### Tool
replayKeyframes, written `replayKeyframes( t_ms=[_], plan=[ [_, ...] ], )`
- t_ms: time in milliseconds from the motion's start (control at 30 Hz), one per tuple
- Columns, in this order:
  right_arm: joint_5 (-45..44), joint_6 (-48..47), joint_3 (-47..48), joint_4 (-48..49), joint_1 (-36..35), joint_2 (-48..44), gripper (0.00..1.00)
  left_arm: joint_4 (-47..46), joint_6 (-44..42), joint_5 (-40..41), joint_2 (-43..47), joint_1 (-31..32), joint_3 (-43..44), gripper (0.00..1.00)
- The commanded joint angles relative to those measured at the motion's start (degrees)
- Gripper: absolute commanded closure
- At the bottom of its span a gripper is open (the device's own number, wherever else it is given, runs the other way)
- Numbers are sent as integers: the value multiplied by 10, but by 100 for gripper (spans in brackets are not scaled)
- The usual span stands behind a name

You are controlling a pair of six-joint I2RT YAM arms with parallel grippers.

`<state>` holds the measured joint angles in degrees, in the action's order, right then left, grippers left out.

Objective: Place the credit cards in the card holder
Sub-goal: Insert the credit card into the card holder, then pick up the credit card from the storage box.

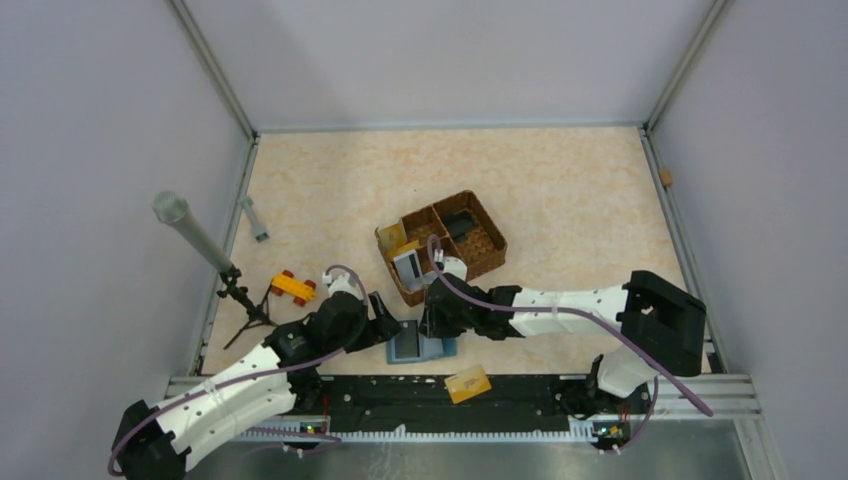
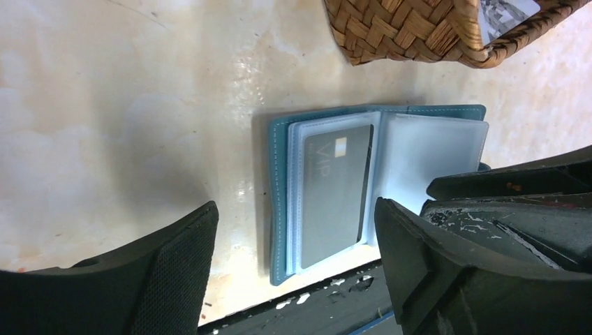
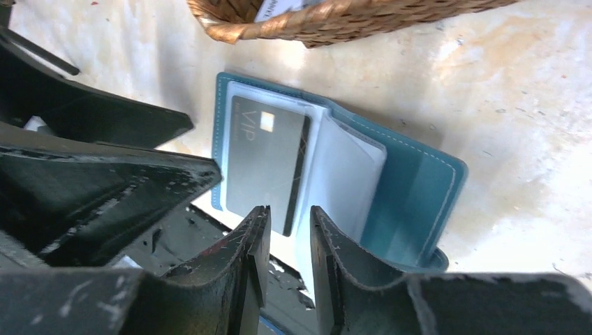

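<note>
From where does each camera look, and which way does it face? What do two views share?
Top external: above and behind the bases, facing down at the table and basket; left arm and right arm show.
Left wrist: on the left arm, facing down at the open card holder; its wide-apart jaws show.
Right wrist: on the right arm, facing down at the same holder; its nearly closed jaws show.
Shared: both wrist views show the grey card in a clear sleeve.
</note>
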<state>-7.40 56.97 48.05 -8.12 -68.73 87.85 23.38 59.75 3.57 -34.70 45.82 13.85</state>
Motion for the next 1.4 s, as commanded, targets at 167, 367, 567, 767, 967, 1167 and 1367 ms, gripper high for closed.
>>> replayKeyframes(
  t_ms=[167,367,567,767,967,1167,1367],
  plan=[
    [-34,-3,-39,-21,1,-11,73,89,-86,58,-30,-6,123,8],
    [-48,-8,-50,-33,1,10,75,91,-151,32,-75,-27,206,5],
    [-53,-24,-36,-50,1,0,75,86,-194,-19,-104,-75,239,4],
    [-58,-65,-4,-82,3,-59,66,69,-234,-94,-110,-163,266,4],
    [-40,-119,33,-121,30,-118,54,71,-296,-117,-149,-205,306,4],
    [-34,-216,87,-143,62,-146,42,46,-297,-145,-171,-216,296,4],
    [-13,-384,138,-105,102,-114,34,-1,-252,-142,-138,-219,226,6]
  ],
)
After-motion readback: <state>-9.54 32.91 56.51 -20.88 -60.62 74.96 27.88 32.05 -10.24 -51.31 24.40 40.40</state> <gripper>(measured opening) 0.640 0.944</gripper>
